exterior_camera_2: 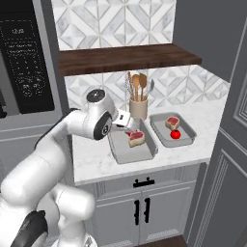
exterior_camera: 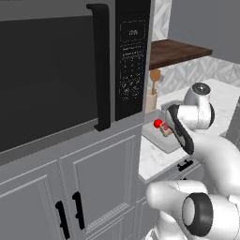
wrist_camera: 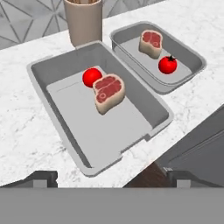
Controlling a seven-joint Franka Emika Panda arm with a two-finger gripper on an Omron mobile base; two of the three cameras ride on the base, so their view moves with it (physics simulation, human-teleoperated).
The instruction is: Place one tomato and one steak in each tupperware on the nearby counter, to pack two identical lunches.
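Two grey tupperware trays sit side by side on the white marble counter (wrist_camera: 26,131). The nearer tupperware (wrist_camera: 65,127) holds a red tomato (wrist_camera: 92,77) touching a steak (wrist_camera: 109,92). The farther tupperware (wrist_camera: 192,57) holds a steak (wrist_camera: 151,43) and a tomato (wrist_camera: 167,64). My gripper (wrist_camera: 113,177) hovers above the nearer tray's front edge, open, with nothing between its fingertips (wrist_camera: 41,178). From the right base view the gripper (exterior_camera_2: 127,129) hangs over the left tupperware (exterior_camera_2: 140,154) beside its steak (exterior_camera_2: 136,138); the right tupperware (exterior_camera_2: 185,126) carries a steak (exterior_camera_2: 172,121) and a tomato (exterior_camera_2: 176,134).
A beige utensil holder (exterior_camera_2: 138,107) with wooden spoons stands behind the trays against the tiled wall. A dark wooden shelf (exterior_camera_2: 125,58) hangs above the counter. A black microwave (exterior_camera: 47,75) sits in the tall grey cabinet to the left; a grey cabinet wall (exterior_camera_2: 231,144) bounds the right.
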